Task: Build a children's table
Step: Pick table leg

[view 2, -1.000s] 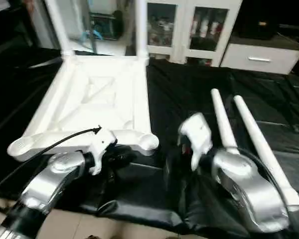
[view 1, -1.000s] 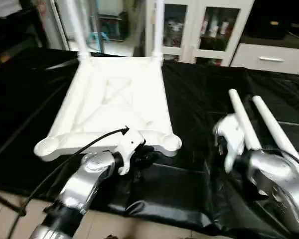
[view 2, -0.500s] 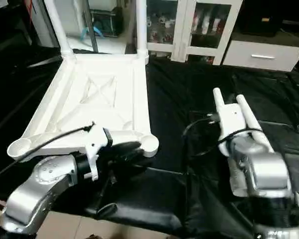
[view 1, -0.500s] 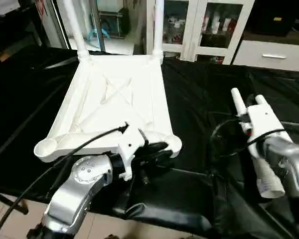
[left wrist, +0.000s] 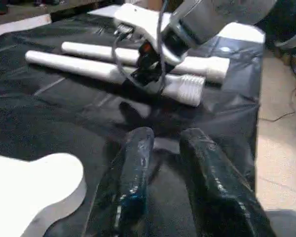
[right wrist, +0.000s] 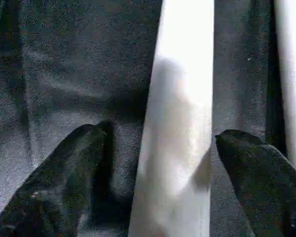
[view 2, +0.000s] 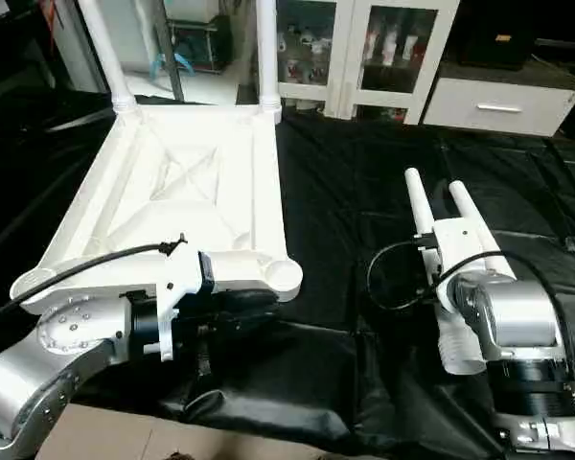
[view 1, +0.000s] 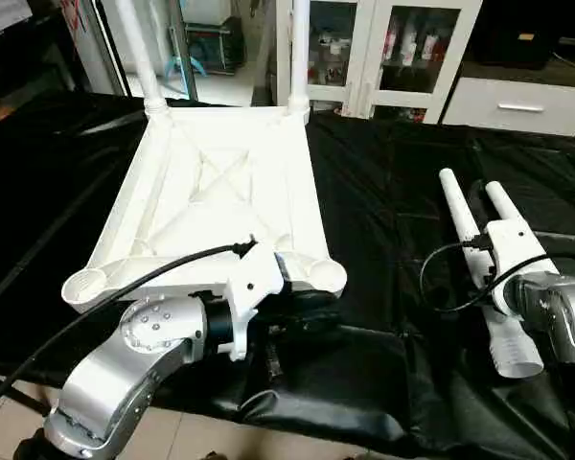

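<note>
My right jaws (right wrist: 158, 148) have dropped, open, astride a loose leg (right wrist: 180, 123) at four o'clock; left jaws (left wrist: 163, 163), slightly parted, hold nothing.

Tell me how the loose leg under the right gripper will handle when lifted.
The leg looks like a stiff, hollow plastic tube, so probably light. Its smooth, round, tapered surface may slip between the fingers or roll on the black cover.

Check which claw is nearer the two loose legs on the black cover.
Right. The right claw straddles one loose leg, fingers open either side of it. The left claw sits across the cover by the tabletop's near corner socket, well away from both legs.
</note>
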Controlling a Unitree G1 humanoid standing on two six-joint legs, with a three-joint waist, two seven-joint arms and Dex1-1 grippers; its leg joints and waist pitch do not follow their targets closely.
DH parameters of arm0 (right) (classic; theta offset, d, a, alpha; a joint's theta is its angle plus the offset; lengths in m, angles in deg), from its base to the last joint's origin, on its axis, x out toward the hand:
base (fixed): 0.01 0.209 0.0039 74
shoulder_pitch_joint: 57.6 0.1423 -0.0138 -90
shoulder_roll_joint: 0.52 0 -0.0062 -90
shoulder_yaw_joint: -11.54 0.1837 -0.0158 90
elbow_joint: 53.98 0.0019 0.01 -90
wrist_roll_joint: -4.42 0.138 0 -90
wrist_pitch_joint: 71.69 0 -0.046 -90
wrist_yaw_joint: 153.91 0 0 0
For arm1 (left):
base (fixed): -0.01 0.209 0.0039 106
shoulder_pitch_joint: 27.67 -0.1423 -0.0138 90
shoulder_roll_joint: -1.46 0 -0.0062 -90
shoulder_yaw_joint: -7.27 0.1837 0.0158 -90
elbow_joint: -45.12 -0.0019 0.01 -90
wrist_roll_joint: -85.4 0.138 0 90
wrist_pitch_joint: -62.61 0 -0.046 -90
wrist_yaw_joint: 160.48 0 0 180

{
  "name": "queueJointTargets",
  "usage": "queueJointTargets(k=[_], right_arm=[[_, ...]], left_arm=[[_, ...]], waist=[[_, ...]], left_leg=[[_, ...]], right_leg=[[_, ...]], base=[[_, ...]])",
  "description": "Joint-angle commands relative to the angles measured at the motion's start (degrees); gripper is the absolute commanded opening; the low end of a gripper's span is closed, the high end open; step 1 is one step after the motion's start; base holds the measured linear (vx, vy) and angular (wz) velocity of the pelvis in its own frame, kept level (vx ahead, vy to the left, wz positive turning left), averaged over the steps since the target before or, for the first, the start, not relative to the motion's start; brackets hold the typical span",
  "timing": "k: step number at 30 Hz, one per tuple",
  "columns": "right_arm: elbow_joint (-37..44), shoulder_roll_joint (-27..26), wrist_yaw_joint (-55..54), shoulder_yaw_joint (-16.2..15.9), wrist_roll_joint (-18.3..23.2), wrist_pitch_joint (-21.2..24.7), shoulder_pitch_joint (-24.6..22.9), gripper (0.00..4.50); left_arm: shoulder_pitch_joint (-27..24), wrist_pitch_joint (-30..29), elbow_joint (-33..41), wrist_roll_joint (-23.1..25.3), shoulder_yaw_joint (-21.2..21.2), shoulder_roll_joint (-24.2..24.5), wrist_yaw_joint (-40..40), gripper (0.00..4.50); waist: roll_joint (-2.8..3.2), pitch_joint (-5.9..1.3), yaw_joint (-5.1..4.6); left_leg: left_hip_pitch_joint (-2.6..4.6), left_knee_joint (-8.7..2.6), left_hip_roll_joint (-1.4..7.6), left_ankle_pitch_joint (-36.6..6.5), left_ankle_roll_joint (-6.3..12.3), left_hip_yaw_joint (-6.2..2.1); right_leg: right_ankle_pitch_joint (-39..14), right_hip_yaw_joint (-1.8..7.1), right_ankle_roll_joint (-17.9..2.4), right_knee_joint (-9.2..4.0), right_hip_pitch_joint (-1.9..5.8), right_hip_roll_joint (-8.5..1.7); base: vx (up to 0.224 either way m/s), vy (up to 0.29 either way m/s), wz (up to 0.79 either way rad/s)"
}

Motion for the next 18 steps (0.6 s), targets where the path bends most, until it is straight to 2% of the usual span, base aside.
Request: queueJointTargets(k=[1, 4, 5, 9, 10, 13, 14, 15, 16, 18], right_arm=[[0.06, 0.44, 0.63, 0.96, 0.64, 1.99, 0.56, 3.63], [0.45, 0.56, 0.62, 0.86, 0.61, 2.25, 0.42, 3.55], [0.57, 0.55, 0.61, 0.87, 0.59, 2.33, 0.40, 3.28], [1.56, 0.72, 0.66, 1.13, 0.23, 2.85, 0.17, 3.08], [1.85, 0.73, 0.67, 1.16, 0.24, 3.06, 0.05, 2.85], [3.31, 0.84, 0.89, 0.83, 0.44, 3.65, -0.62, 2.64], [3.62, 0.79, 0.95, 0.83, 0.52, 3.73, -0.73, 2.52], [3.71, 0.77, 0.96, 0.84, 0.54, 3.76, -0.76, 2.43], [3.87, 0.77, 1.06, 0.80, 0.58, 3.58, -0.90, 2.43], [3.63, 0.76, 1.35, 0.76, 0.70, 2.88, -1.13, 2.23]], left_arm=[[1.46, -2.31, 1.96, -1.05, -0.22, 1.32, 0.33, 1.61], [1.84, -3.11, 2.92, -1.01, -0.18, 2.37, 0.25, 1.77], [1.91, -3.27, 3.12, -0.99, -0.18, 2.60, 0.17, 1.90], [2.60, -4.47, 4.10, -1.07, -0.02, 3.11, -0.64, 2.18], [2.64, -4.70, 4.28, -1.28, -0.02, 3.21, -0.78, 2.31], [2.83, -5.17, 4.84, -1.72, -0.24, 3.72, -1.05, 2.53], [2.94, -5.26, 4.93, -1.78, -0.36, 3.79, -1.09, 2.64], [2.99, -5.30, 4.96, -1.82, -0.40, 3.82, -1.13, 2.73], [3.24, -5.43, 4.95, -1.92, -0.46, 3.73, -1.28, 2.73], [3.46, -5.40, 4.72, -1.83, -0.28, 3.50, -1.51, 2.93]], waist=[[-1.39, -3.12, 0.34], [-1.52, -2.94, 0.22], [-1.62, -2.90, 0.18], [-1.61, -2.85, 0.17], [-1.37, -2.88, 0.22], [-1.58, -2.87, 0.22], [-1.15, -2.84, 0.25], [-1.26, -2.83, 0.20], [-0.92, -2.84, 0.30], [-1.09, -2.86, 0.26]], left_leg=[[0.65, -3.91, 1.16, -11.83, -1.47, -0.21], [0.71, -3.99, 1.18, -13.08, -2.26, -0.24], [0.71, -4.00, 1.17, -13.41, -2.37, -0.26], [0.71, -3.96, 1.13, -14.48, -2.85, -0.29], [0.75, -3.95, 1.10, -14.53, -3.02, -0.33], [0.61, -3.86, 1.01, -14.84, -3.09, -0.35], [0.61, -3.89, 0.95, -14.96, -3.23, -0.40], [0.60, -3.90, 0.98, -15.19, -3.30, -0.40], [0.68, -3.93, 0.96, -15.68, -3.49, -0.49], [0.72, -3.89, 0.90, -16.39, -3.61, -0.48]], right_leg=[[-16.47, 0.79, -8.45, -3.22, 2.05, -0.95], [-18.21, 0.76, -7.65, -3.37, 1.84, -0.85], [-18.62, 0.76, -7.48, -3.40, 1.83, -0.85], [-20.54, 0.82, -6.54, -3.55, 1.67, -0.90], [-20.49, 0.84, -6.50, -3.48, 1.67, -0.91], [-21.10, 0.85, -6.04, -3.53, 1.68, -0.86], [-21.18, 0.84, -6.00, -3.51, 1.63, -0.81], [-21.40, 0.83, -5.94, -3.57, 1.61, -0.80], [-21.76, 0.80, -5.93, -3.54, 1.56, -0.81], [-22.31, 0.76, -5.87, -3.65, 1.51, -0.75]], base=[[0.000, 0.000, 0.00], [0.000, 0.000, 0.00], [0.000, 0.000, 0.00], [0.000, 0.000, 0.00], [0.000, 0.000, 0.00], [0.000, 0.000, 0.00], [0.000, 0.000, 0.00], [0.000, 0.000, 0.00], [0.000, 0.000, 0.00], [0.000, 0.000, 0.00]])
